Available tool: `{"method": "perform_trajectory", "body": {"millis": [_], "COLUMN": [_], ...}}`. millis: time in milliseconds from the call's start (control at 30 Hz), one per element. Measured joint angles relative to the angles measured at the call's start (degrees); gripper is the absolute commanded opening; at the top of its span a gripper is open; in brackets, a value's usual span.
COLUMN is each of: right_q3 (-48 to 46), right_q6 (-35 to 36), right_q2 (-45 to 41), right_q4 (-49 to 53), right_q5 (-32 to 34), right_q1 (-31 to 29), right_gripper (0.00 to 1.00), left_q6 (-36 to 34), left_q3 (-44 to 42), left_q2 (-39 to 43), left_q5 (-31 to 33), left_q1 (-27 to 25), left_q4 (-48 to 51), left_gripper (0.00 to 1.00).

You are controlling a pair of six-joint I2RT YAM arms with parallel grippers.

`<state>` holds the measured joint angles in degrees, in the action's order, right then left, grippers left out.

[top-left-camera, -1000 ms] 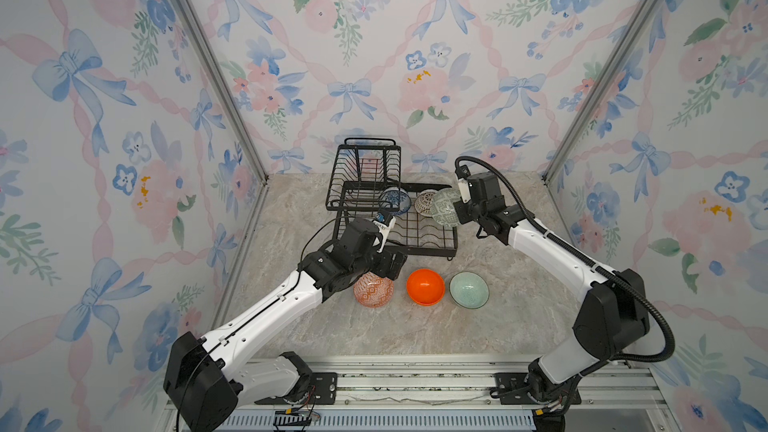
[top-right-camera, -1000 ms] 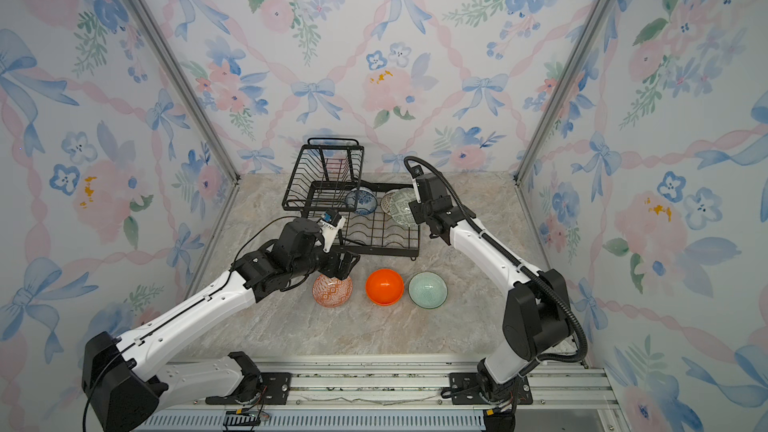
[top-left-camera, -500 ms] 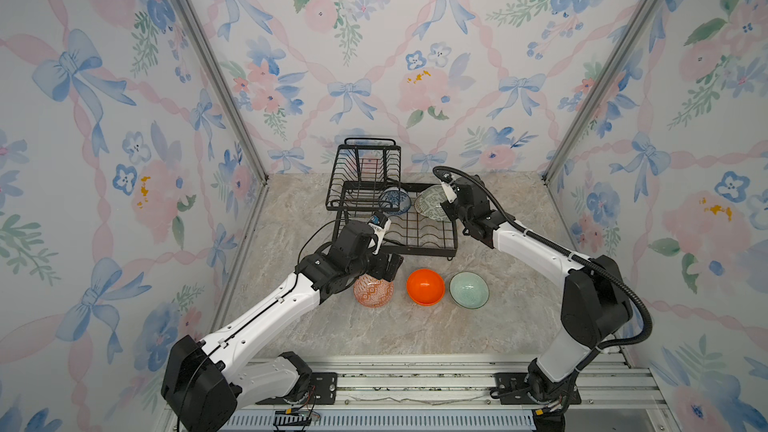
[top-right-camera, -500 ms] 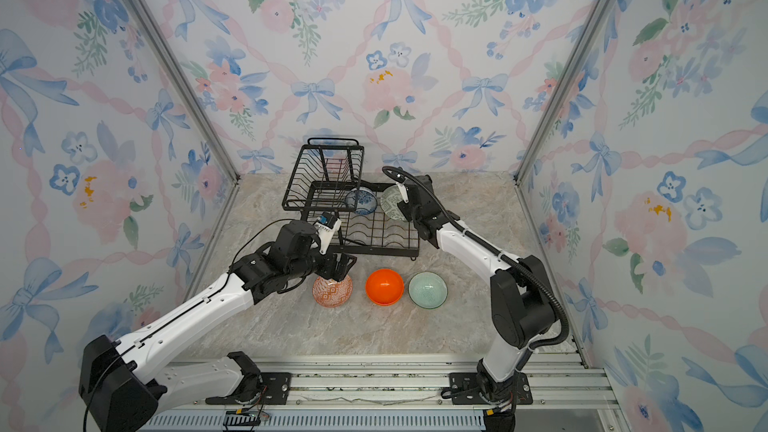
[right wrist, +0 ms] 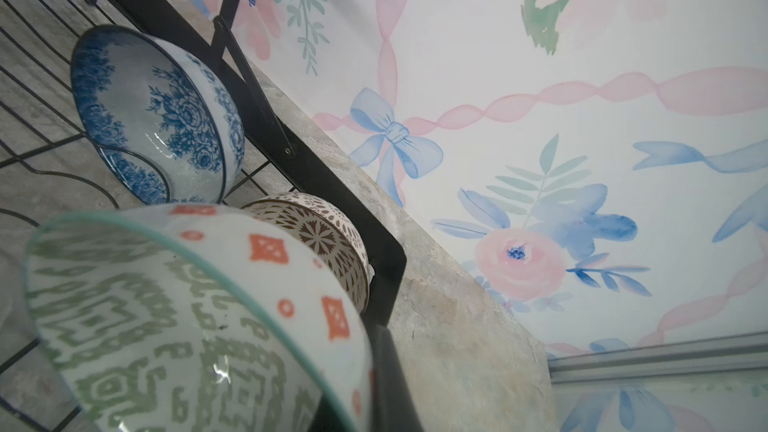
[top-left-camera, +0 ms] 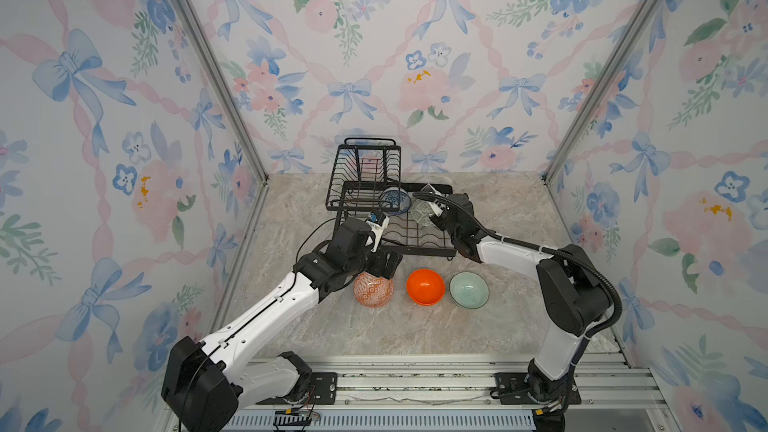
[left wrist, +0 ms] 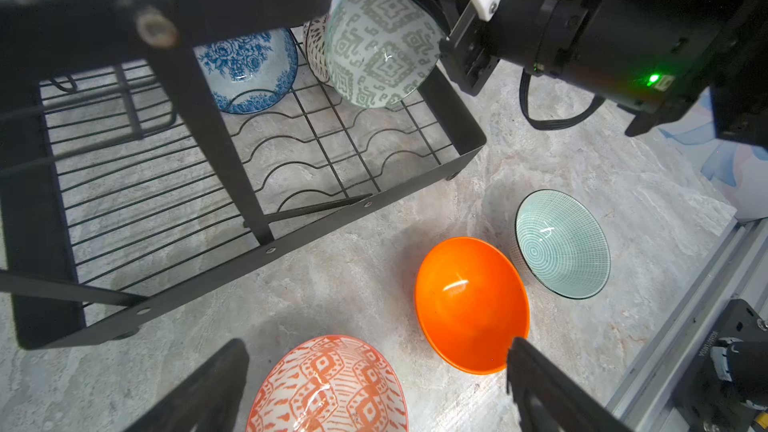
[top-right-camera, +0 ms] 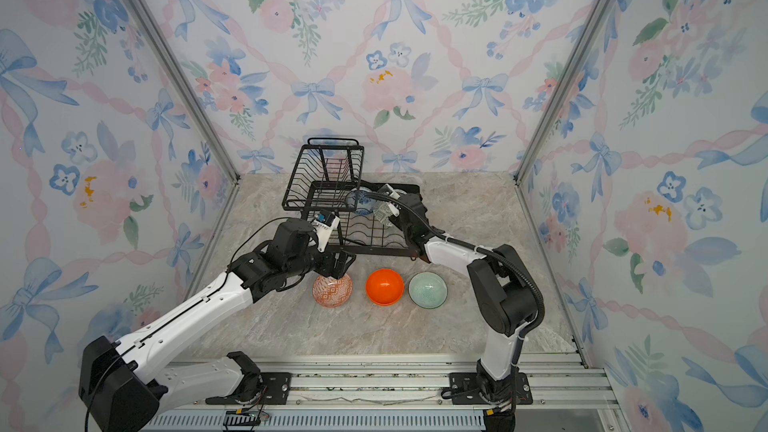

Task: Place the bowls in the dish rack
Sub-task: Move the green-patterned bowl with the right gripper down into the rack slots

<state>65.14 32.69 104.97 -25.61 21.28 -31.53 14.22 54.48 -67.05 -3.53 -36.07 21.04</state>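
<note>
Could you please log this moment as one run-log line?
left claw: open over orange-white geometric bowl | right claw: shut on grey-green patterned bowl at black wire dish rack

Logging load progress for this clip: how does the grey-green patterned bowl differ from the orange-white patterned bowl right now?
The grey-green bowl stands steeply tilted on its edge in the dish rack; the orange-white bowl sits upright on the table. The grey-green bowl is clamped at its rim by the right gripper; the orange-white bowl lies free below the open left gripper. Both are small, round and patterned inside.
</note>
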Motion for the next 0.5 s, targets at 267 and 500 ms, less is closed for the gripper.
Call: {"method": "perform_trajectory", "body": {"millis": [267,500], "right_q3": [0.63,2.86], "right_q6": [1.29,0.79], "right_q2": [3.85,5.81], "right_q4": [-3.37,-2.86], "right_q5": [-1.27,-1.53], "right_q1": [-1.36,-1.60], "right_gripper": [0.00,0.00], "left_q6": [0.00,0.00], "left_q3": [0.00,0.00], "left_q2": [-0.02,-0.24], "left_q5": [-0.48,-0.74], "left_q1": [0.85,0.96], "left_q4": [-0.13,-0.15], "left_gripper": [0.98,0.98]}}
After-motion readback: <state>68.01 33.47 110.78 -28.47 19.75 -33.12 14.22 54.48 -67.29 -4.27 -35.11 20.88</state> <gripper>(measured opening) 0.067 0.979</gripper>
